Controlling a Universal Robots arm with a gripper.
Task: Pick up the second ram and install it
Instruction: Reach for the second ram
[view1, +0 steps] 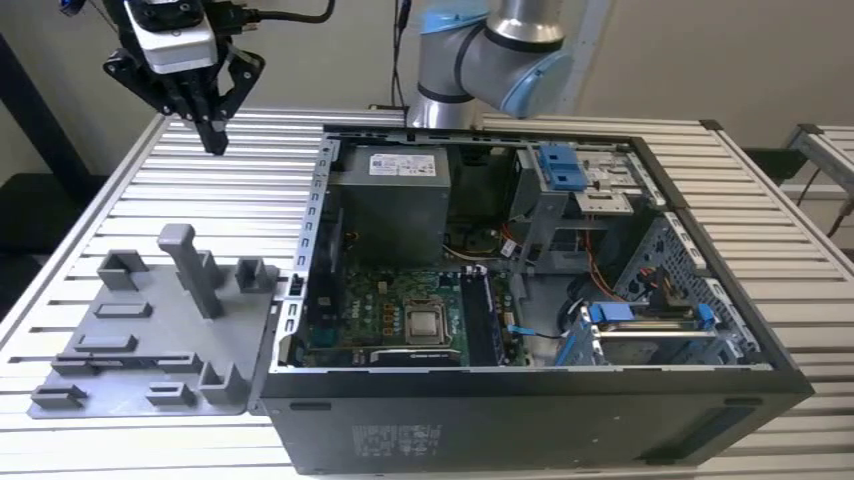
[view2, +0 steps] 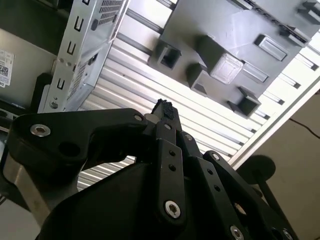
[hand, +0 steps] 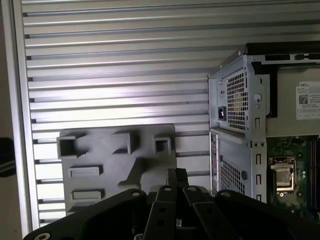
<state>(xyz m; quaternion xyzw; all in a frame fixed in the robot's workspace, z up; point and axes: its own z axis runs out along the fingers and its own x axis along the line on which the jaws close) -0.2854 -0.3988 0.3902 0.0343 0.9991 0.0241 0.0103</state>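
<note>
Tool fingers were seen drawn fully together, tips meeting in a point, with nothing gripped between them (the same closed tips were seen in both wrist views). It was held high over the slatted table, well apart from the work; that height was judged to keep it clear of the walls of the computer case. The case was laid on its side with the panel off, presumably so that the motherboard could be reached from above. Inside it were seen the power supply, the CPU socket, blue drive clips and loose cables. The second ram was judged to be the long thin strip standing in the holders on the grey tray. A grey plastic fixture tray was set beside the case on the exterior view's left, likely to keep parts near; grey upright posts and low pockets were carried on it.
</note>
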